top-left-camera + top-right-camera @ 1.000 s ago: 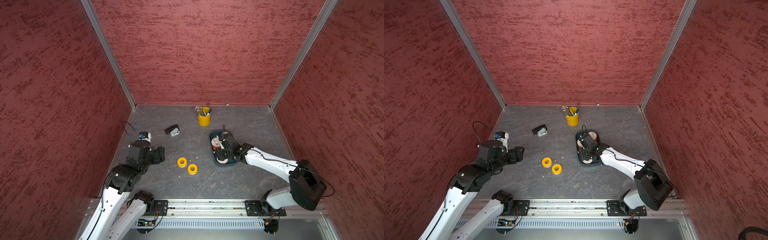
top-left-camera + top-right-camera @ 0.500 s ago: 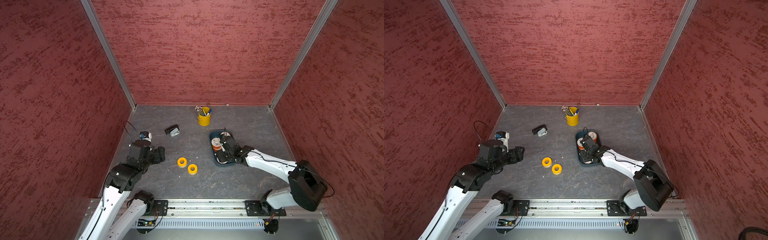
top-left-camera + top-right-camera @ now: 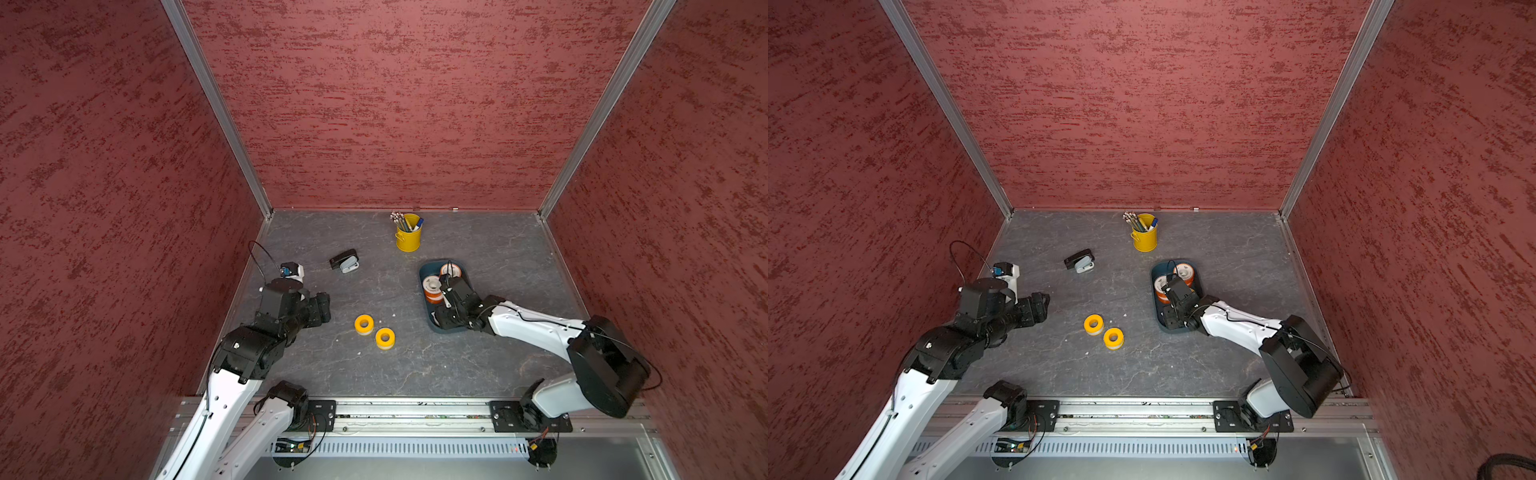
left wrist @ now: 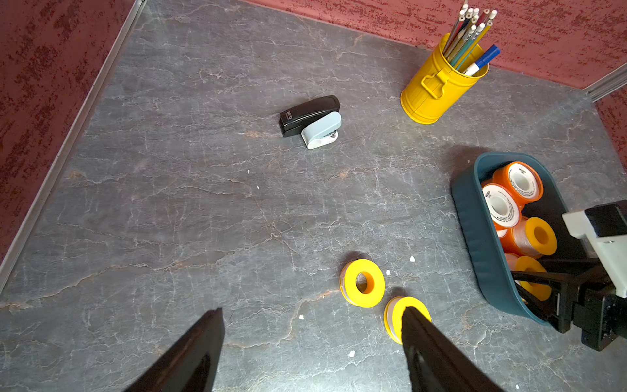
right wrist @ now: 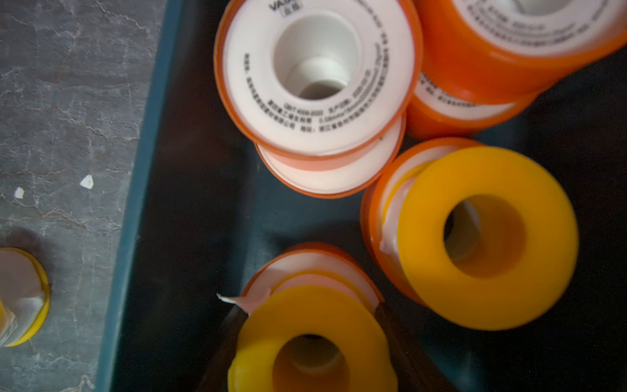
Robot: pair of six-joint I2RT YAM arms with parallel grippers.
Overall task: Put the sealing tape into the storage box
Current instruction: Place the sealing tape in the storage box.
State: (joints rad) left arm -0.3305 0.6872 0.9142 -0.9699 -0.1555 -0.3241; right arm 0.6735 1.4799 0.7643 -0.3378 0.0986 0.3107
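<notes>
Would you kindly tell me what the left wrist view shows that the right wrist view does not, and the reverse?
Only the left wrist view: the stapler, the pen bucket and the open left gripper. Only the right wrist view: a loose tape end. Both: the storage box holding orange rolls and yellow rolls.

Three walls enclose the tabletop (image 3: pixel 332 365): a back wall (image 3: pixel 395 104) along its far edge and a side wall (image 3: pixel 104 166) along each side edge. All three have a rough, dark red, streaky textured finish. Bare aluminium posts (image 3: pixel 216 108) run up both far corners where the walls meet. The tabletop is dark grey with pale, marble-like veins and a few small white flecks (image 4: pixel 412 259). Along its near edge lies a silver metal rail (image 3: pixel 415 409), then a slotted strip (image 3: pixel 415 449). The light is even and soft, and shadows are faint.
</notes>
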